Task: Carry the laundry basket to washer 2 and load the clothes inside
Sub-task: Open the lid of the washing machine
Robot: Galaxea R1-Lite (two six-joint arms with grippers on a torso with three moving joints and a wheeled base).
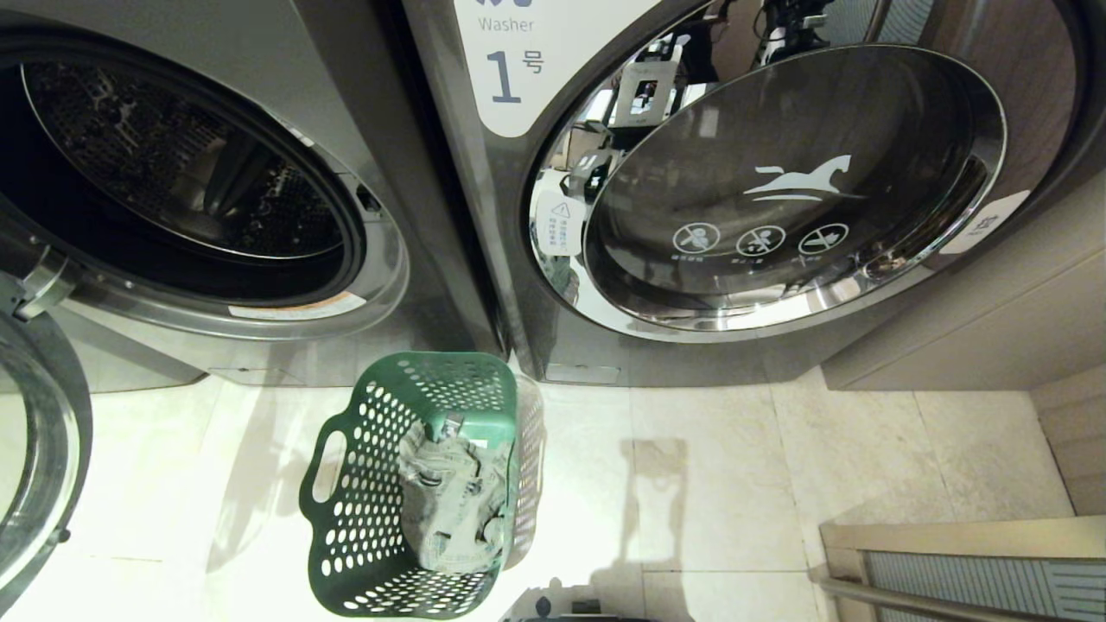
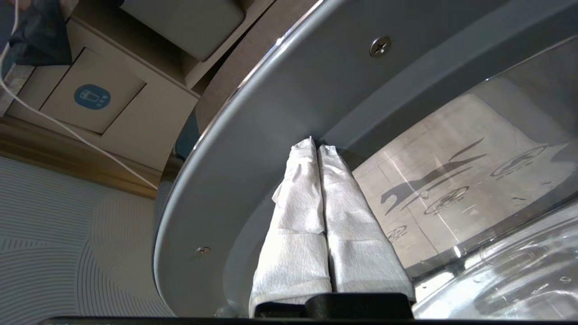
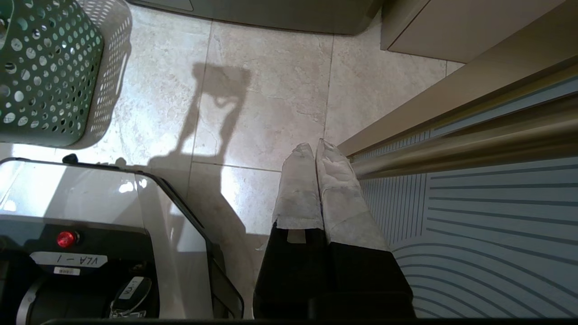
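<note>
The dark green perforated laundry basket [image 1: 363,518] stands on the floor tiles in front of the gap between two washers. The pale grey-green clothes [image 1: 454,501] lie inside it. On the left a washer stands open, showing its steel drum [image 1: 181,164]; its number is out of view. Its door [image 1: 34,466] hangs open at the far left. My left gripper [image 2: 316,146] is shut and empty, with its white-wrapped tips against the grey inner rim of that door [image 2: 253,149]. My right gripper [image 3: 314,146] is shut and empty, hanging low over the floor to the right of the basket [image 3: 45,76]. Neither gripper shows in the head view.
Washer 1 [image 1: 778,190] is on the right with its chrome-ringed door closed. A beige cabinet [image 1: 994,328] adjoins it. A striped panel with a metal rail [image 3: 474,135] runs along my right side. My own base [image 3: 90,225] sits just behind the basket.
</note>
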